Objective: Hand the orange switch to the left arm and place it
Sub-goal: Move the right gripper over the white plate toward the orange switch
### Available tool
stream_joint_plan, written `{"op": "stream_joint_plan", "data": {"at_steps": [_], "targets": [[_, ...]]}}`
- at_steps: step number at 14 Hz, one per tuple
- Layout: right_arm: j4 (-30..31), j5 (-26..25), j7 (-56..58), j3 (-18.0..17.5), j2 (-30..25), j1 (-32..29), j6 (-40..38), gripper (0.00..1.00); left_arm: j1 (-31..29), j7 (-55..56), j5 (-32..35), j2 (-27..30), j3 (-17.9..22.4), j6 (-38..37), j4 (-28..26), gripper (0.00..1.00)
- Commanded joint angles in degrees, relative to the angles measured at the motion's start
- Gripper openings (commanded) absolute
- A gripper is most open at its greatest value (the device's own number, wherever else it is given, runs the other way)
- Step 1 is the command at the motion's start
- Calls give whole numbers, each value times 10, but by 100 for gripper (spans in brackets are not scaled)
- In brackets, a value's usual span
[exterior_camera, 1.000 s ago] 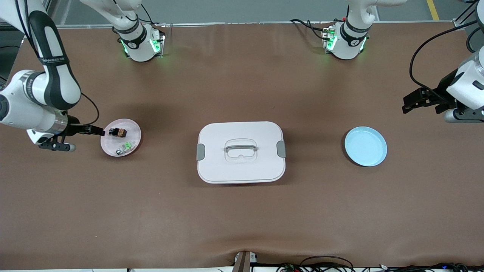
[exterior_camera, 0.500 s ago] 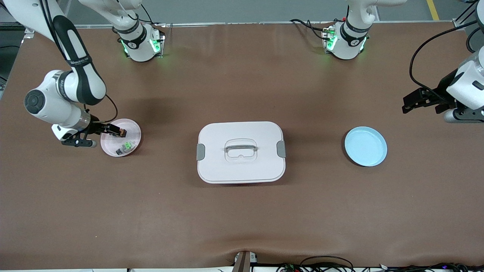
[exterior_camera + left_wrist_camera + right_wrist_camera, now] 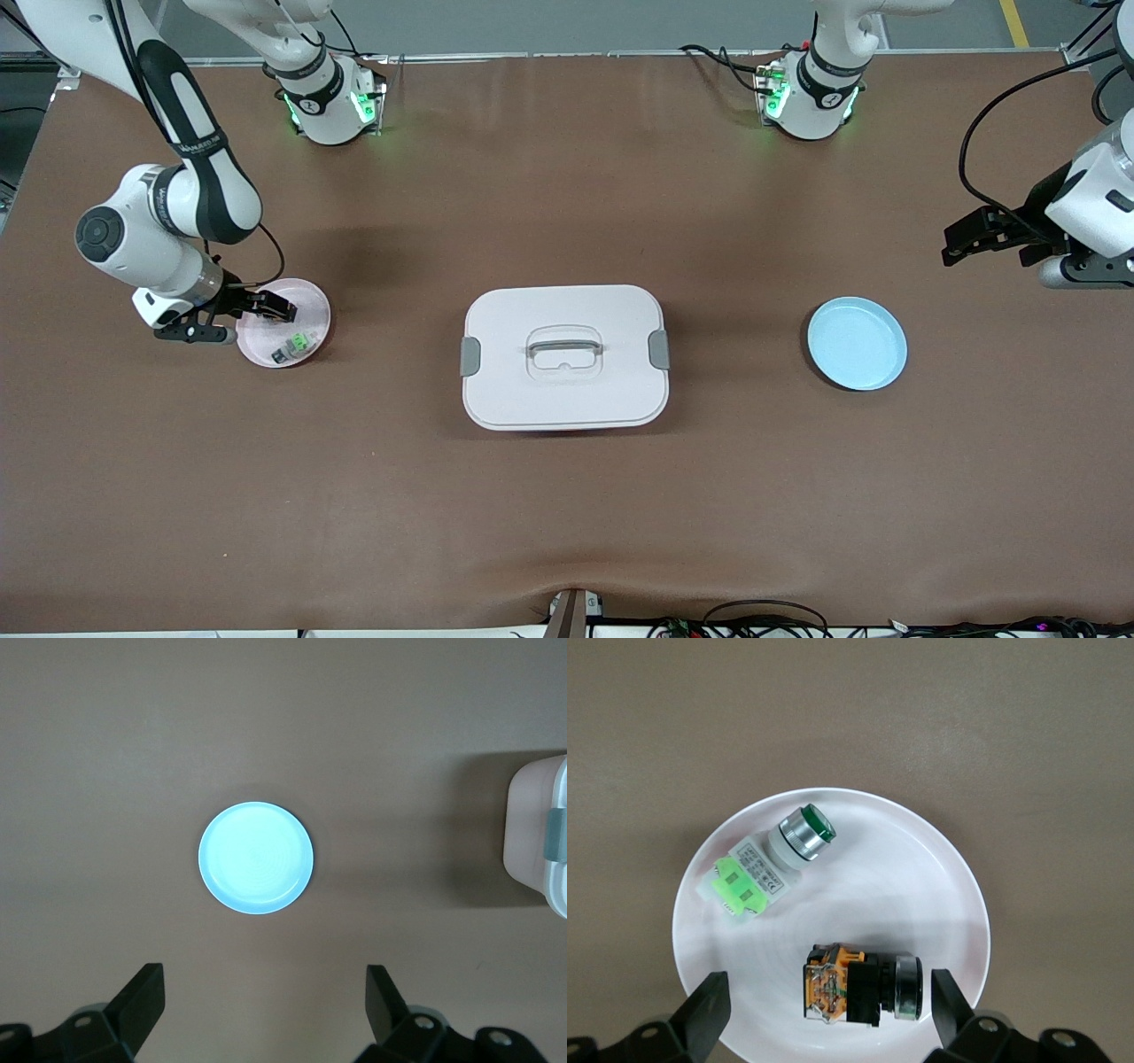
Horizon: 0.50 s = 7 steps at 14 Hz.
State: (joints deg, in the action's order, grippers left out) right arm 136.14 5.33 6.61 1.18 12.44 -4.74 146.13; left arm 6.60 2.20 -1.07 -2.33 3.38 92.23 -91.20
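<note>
Your right gripper [image 3: 282, 310] is hovering spread wide over the orange switch [image 3: 862, 984], which is lying in the pink dish [image 3: 314, 326]. Your left gripper [image 3: 966, 241] is waiting, also spread, near the blue dish [image 3: 857, 344].

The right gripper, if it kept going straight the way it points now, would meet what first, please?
Most likely the orange switch, lying in the pink dish between the right gripper's open fingers; depth is unclear.

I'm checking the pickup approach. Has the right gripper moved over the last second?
Yes. The right gripper has come in toward the box, from beside the pink dish to over it, open, straddling the orange switch.
</note>
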Motion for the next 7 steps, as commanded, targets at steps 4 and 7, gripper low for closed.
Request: {"op": "stream_joint_plan", "data": {"at_steps": [4, 7], "targets": [[33, -22, -3, 3, 1, 12, 49, 100, 1, -5, -13, -2, 0, -8, 8, 100], [36, -29, -3, 3, 7, 12, 53, 100, 4, -6, -17, -3, 0, -9, 6, 100]]}}
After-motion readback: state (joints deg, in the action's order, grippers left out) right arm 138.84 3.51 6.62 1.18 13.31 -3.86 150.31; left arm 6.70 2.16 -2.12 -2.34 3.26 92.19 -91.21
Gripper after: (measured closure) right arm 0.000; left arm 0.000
